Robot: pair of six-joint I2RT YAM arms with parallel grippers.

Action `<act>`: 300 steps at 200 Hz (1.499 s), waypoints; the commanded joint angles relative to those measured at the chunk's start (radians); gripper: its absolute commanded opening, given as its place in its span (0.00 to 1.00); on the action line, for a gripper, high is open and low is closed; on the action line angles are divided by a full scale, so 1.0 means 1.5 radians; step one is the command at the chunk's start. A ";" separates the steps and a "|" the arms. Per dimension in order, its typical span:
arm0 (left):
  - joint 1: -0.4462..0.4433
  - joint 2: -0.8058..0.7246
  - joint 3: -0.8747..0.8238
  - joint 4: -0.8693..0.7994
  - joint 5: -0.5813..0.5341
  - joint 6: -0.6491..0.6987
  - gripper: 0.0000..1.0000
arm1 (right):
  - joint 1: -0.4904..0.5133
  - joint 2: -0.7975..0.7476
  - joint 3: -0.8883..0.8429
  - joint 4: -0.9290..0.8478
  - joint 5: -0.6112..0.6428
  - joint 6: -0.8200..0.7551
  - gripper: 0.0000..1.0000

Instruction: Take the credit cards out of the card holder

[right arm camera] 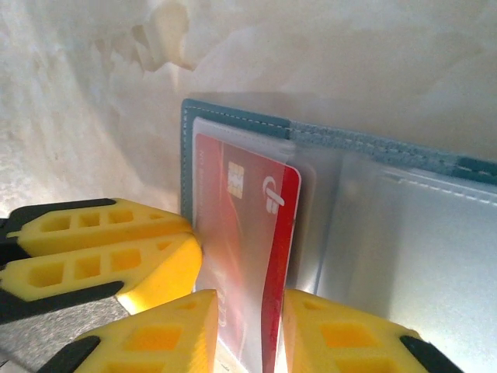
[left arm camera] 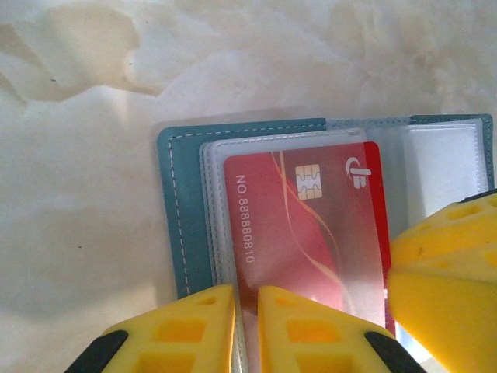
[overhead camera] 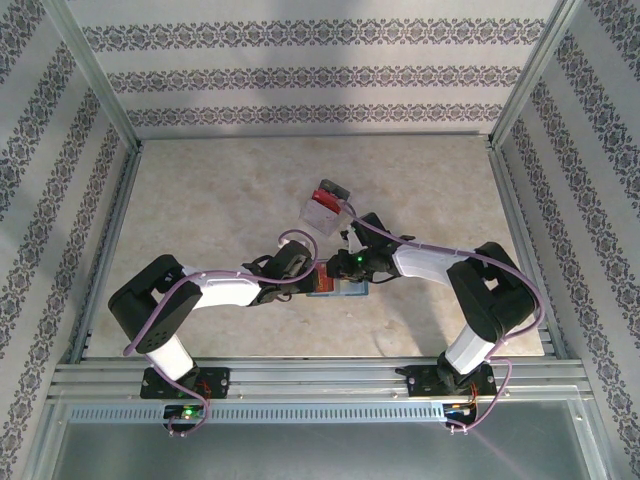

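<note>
The teal-blue card holder (overhead camera: 338, 285) lies open on the table between both arms, its cover (left arm camera: 182, 217) flat and clear sleeves fanned over it. A red credit card (left arm camera: 311, 233) with a chip sits in the top sleeve, its right edge poking out. My left gripper (left arm camera: 246, 318) is shut on the sleeves' near edge beside the card. My right gripper (right arm camera: 250, 334) is part open at the red card (right arm camera: 272, 233). The right fingers (left arm camera: 446, 272) show yellow at the card's right corner. The left fingers (right arm camera: 101, 249) press against the holder's side.
A clear plastic box (overhead camera: 325, 208) with red and dark contents stands just behind the grippers. Metal rails (overhead camera: 320, 375) run along the table's near edge, with patterned walls on three sides. Bare pale tabletop (overhead camera: 200, 200) lies to the left and right.
</note>
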State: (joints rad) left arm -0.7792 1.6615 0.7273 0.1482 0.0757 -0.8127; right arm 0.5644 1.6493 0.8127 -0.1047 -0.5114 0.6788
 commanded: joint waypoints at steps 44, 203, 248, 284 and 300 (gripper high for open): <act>0.007 0.014 0.015 -0.018 0.000 0.000 0.16 | -0.006 -0.013 -0.012 0.048 -0.048 0.012 0.29; 0.007 0.016 0.014 -0.015 0.003 -0.002 0.16 | -0.010 0.036 -0.033 0.141 -0.091 0.044 0.28; 0.007 0.010 0.008 -0.020 -0.007 -0.006 0.16 | -0.030 0.015 -0.058 0.169 -0.108 0.051 0.25; 0.008 0.013 0.009 -0.022 -0.009 -0.008 0.18 | -0.040 0.010 -0.073 0.190 -0.117 0.060 0.22; 0.008 0.012 0.010 -0.024 -0.010 -0.008 0.18 | -0.042 0.008 -0.077 0.195 -0.119 0.061 0.21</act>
State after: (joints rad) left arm -0.7765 1.6676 0.7357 0.1432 0.0711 -0.8162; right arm 0.5095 1.6951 0.7109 0.1402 -0.6491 0.7586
